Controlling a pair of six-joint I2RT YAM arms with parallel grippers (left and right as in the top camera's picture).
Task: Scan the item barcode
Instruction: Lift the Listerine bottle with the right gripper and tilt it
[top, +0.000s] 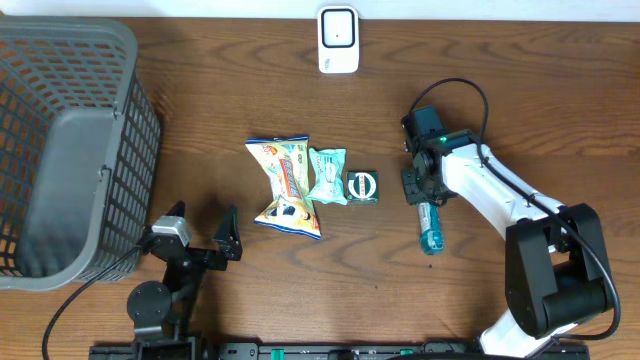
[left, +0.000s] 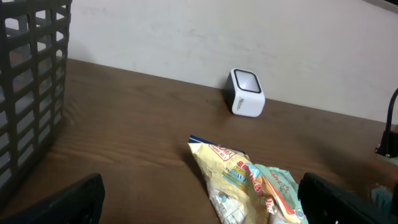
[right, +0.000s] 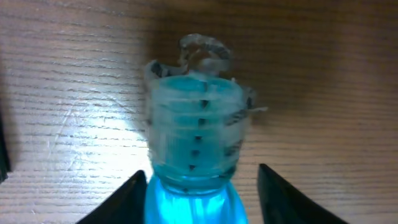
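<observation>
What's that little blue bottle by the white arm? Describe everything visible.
The bottle is small, clear plastic by the look, filled with bright blue liquid, with crumpled clear wrap at one end. It lies flat on the wooden table, between the open fingers of the right gripper; contact is unclear.

1. The left arm (top: 152, 300) is folded short at the near left of the table, with its base close behind the wrist.
2. The left gripper (top: 203, 220) faces away from the base with its jaws spread fully wide. The left fingers (left: 68, 202) appear only at the two lower corners of the left wrist view.
3. The right arm (top: 490, 190) runs from its base at the near right diagonally toward the table centre.
4. The right gripper (top: 428, 200) points almost straight down with its jaws parted. The right fingers (right: 127, 199) stand apart.
</observation>
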